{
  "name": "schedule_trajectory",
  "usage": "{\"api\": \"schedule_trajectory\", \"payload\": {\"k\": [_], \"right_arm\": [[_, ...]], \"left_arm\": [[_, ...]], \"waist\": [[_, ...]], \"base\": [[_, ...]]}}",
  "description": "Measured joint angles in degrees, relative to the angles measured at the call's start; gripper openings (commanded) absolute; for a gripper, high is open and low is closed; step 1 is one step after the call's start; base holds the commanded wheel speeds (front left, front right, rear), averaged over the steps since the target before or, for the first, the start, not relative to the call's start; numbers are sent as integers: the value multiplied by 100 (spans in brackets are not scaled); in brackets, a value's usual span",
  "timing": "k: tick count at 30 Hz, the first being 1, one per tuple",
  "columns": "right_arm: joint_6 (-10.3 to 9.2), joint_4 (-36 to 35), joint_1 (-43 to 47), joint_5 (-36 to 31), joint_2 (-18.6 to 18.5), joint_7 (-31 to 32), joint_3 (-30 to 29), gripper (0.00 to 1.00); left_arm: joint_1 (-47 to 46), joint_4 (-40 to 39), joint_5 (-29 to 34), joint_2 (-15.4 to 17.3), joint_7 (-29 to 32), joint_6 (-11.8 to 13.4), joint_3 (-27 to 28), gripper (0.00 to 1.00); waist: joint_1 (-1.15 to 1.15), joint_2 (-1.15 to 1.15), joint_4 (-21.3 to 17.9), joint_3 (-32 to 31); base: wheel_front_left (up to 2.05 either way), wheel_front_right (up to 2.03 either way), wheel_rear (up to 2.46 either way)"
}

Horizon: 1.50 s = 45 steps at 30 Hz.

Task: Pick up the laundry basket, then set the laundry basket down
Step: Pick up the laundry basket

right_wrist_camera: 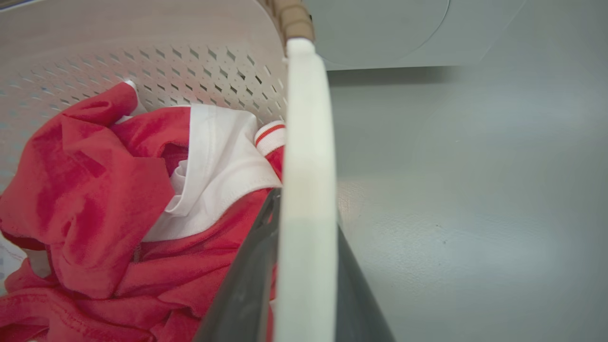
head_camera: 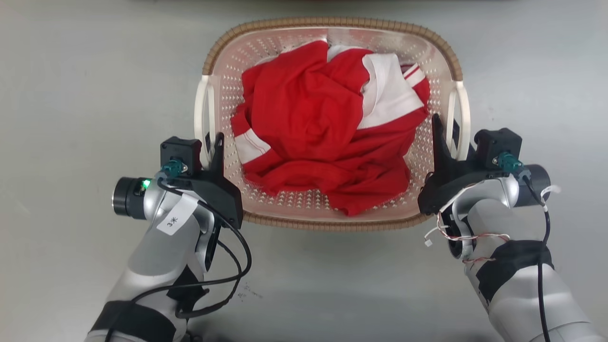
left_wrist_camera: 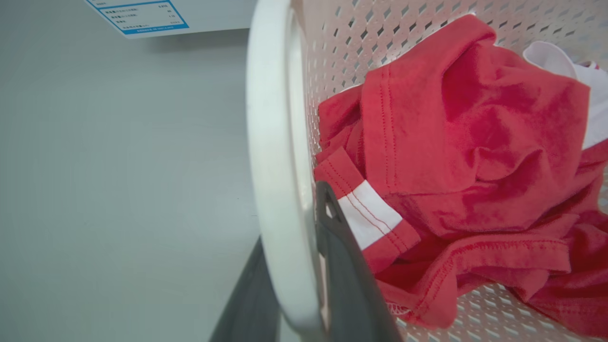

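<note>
Our left tool [head_camera: 212, 145], mid-left of frame, and right tool [head_camera: 446, 129], mid-right, are each pinched tight on the laundry basket [head_camera: 332, 22] by its side handles [head_camera: 200, 109], red clothes [head_camera: 308, 118] piled inside.

A crumpled red garment [head_camera: 308, 133] with white panels [head_camera: 387, 90] and striped red-and-white trim [head_camera: 412, 72] lies bunched in a heap, its stitched hems plain in the wrist views. Around it spreads a smooth grey floor [head_camera: 71, 95] (faintly scuffed near the head view's bottom edge). A blue-bordered label [left_wrist_camera: 142, 16], its print too small to read, sits on a white surface where the floor ends. In the right wrist view, a pale grey panel [right_wrist_camera: 380, 28] bearing a curved line meets the floor.
</note>
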Motion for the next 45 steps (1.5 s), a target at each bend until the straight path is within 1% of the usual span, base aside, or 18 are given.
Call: {"api": "schedule_trajectory", "payload": {"k": [2, 9, 13, 16, 22, 30, 32, 38, 45], "right_arm": [[-20, 111, 84, 123, 0, 1, 79, 0], [-64, 382, 296, 424, 18, 1, 277, 0], [-71, 515, 411, 645, 20, 1, 456, 0], [-115, 598, 504, 817, 20, 2, 650, 0], [-172, 615, 751, 1228, 16, 63, 1062, 0], [-224, 612, 1130, 1812, 10, 314, 1584, 0], [-267, 601, 1252, 1936, 9, 372, 1717, 0], [-316, 581, 1574, 2342, -1, 583, 2052, 0], [-365, 568, 2060, 2816, -3, 804, 2418, 0]], "left_arm": [[115, 14, -152, -1, 0, 0, -110, 0], [414, 87, -294, -2, 1, 0, -312, 0], [600, 119, -460, 2, 2, 3, -456, 0], [741, 144, -559, 8, 11, 5, -560, 0], [1017, 210, -667, 52, 52, 8, -769, 0], [1453, 337, -906, 78, 198, 14, -1010, 0], [1588, 364, -949, 81, 234, 14, -1057, 0], [1941, 410, -1031, 103, 356, 16, -1243, 0], [2436, 458, -1265, 119, 555, 34, -1443, 0]], "waist": [[0, 0, -11, -186], [0, 0, -30, -617], [-1, 0, -37, -934], [0, 0, -40, -1179], [-1, 0, -46, -1680], [-1, 0, -65, -2363], [-1, 0, -72, -2535], [-2, -1, -93, -3052], [-2, 0, -107, -3658]], "base": [[0, 0, 0], [0, 0, 0], [0, 0, 0], [0, 0, 0], [0, 0, 0], [0, 0, 0], [0, 0, 0], [0, 0, 0], [0, 0, 0]]}}
